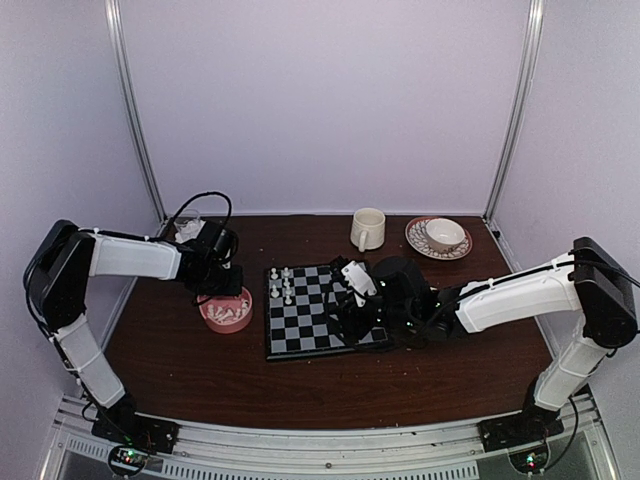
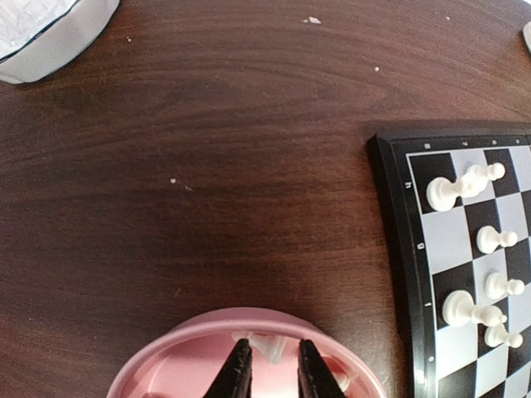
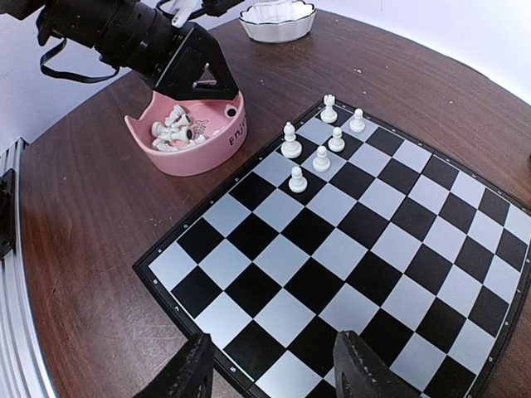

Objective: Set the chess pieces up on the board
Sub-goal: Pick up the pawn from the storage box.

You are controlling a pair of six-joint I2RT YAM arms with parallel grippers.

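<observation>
Board (image 1: 322,310) sits mid-table (image 1: 200,385). Six pieces (image 1: 283,285) stand on its far-left corner squares. Bowl (image 1: 226,312) is just left of the board, not touching it, with loose pieces (image 3: 176,128) in it. Left gripper (image 2: 270,365) is over the bowl, fingertips inside its rim. Right gripper (image 3: 278,365) is over the board's near edge. Mug (image 1: 367,229) is behind the board. Saucer (image 1: 420,243) is right of the mug, with a cup (image 1: 445,233) on it. Dish (image 3: 278,21) is at far left, behind the bowl.

board (image 3: 332,249): bare checks under my right gripper (image 3: 274,356), free passage | obstacle: white pieces (image 3: 319,141) clustered at one corner | pink bowl (image 3: 195,145): my left gripper (image 2: 272,352) blocks its mouth
</observation>
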